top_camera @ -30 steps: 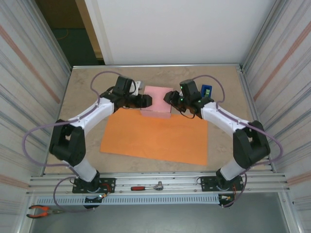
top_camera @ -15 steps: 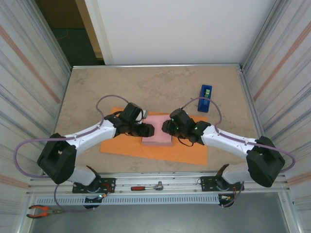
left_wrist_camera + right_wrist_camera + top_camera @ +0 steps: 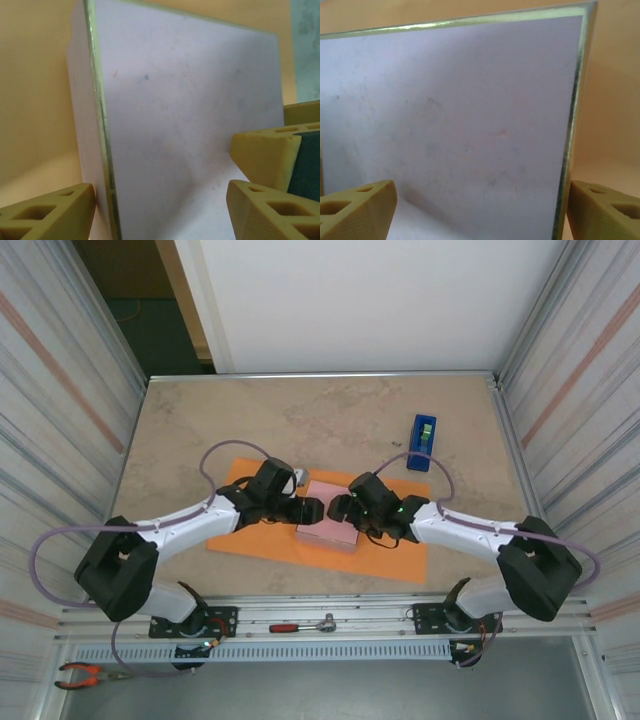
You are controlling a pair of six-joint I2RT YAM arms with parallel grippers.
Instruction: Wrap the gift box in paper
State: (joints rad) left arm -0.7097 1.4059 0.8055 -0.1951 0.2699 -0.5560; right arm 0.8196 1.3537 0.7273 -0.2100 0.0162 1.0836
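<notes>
Gift box (image 3: 328, 530) between left tool (image 3: 312, 510), right tool (image 3: 337, 507).

The left arm (image 3: 180, 530) lies low from its base at the near left, its elbow out to the left and its forearm running right toward the middle. The right arm (image 3: 470, 535) mirrors it from the near right. The left gripper (image 3: 312, 510) and the right gripper (image 3: 337, 508) point at each other, tips near but apart. Both stand with jaws spread wide, the left wrist's tan fingers (image 3: 50, 215) and the right wrist's tan fingers (image 3: 355, 210) sitting at opposite edges of their views.
</notes>
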